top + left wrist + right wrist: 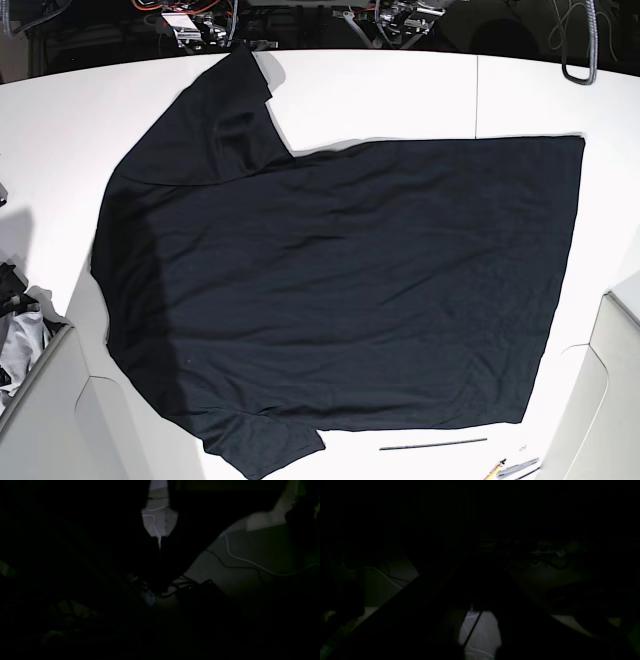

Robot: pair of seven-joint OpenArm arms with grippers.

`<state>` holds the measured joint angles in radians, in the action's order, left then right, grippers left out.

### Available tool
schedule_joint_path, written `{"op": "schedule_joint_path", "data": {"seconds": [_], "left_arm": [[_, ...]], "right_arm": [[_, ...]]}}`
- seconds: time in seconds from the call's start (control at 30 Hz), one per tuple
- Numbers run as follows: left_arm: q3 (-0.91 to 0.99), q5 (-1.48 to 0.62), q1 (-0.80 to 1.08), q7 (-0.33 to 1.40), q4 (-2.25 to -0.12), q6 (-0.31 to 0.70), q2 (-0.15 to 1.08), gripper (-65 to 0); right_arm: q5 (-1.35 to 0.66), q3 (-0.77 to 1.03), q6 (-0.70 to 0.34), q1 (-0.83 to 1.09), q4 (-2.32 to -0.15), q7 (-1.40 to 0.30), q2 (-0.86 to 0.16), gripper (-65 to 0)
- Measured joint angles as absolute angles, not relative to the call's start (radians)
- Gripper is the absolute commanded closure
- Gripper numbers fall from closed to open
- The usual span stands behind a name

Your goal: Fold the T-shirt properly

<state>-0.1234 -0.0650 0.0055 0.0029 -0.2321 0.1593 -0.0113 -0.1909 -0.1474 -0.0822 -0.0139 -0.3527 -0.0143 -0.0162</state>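
Black T-shirt (pixel 340 280) spread across the white table (pixel 450 95), sleeve (pixel 215 125) jutting toward the arms. Both my grippers clenched, nothing grasped. Cloth looks light, limp, likely to bunch; I'd pinch the hem corner (pixel 568 150) shallowly.

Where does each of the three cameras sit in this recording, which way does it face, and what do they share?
Left wrist: on the left arm; very dark, looking past the closed dark fingers of the left end effector toward a pale cable.
Right wrist: on the right arm; darker still, past black shapes, likely its own arm, to a pale cable.
Base: raised, looking down at the black T-shirt; parts of both arms show at the top edge.
Shared: both wrist views show pale and dark cables; whether the same ones, I cannot tell.
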Motion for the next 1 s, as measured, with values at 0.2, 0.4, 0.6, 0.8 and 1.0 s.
{"op": "schedule_joint_path", "data": {"seconds": [0.2, 0.4, 0.6, 0.8, 1.0], "left_arm": [[-0.123, -0.065, 0.006, 0.003, -0.235, 0.173, -0.014, 0.0], [-0.123, -0.065, 0.006, 0.003, -0.235, 0.174, -0.014, 0.0], [-0.123, -0.065, 0.006, 0.003, -0.235, 0.174, -0.014, 0.0], [-0.123, -0.065, 0.006, 0.003, -0.236, 0.173, -0.014, 0.0], [-0.123, -0.065, 0.006, 0.003, -0.236, 0.173, -0.014, 0.0]], "right_arm": [[-0.191, -0.147, -0.082, -0.014, -0.353, -0.014, -0.016, 0.0], [-0.191, -0.148, -0.082, -0.014, -0.353, -0.014, -0.016, 0.0], [-0.191, -0.149, -0.083, -0.014, -0.353, -0.014, -0.016, 0.0], [-0.191, -0.149, -0.082, -0.014, -0.353, -0.014, -0.016, 0.0], [-0.191, -0.149, -0.082, -0.014, -0.353, -0.014, -0.016, 0.0]]}}
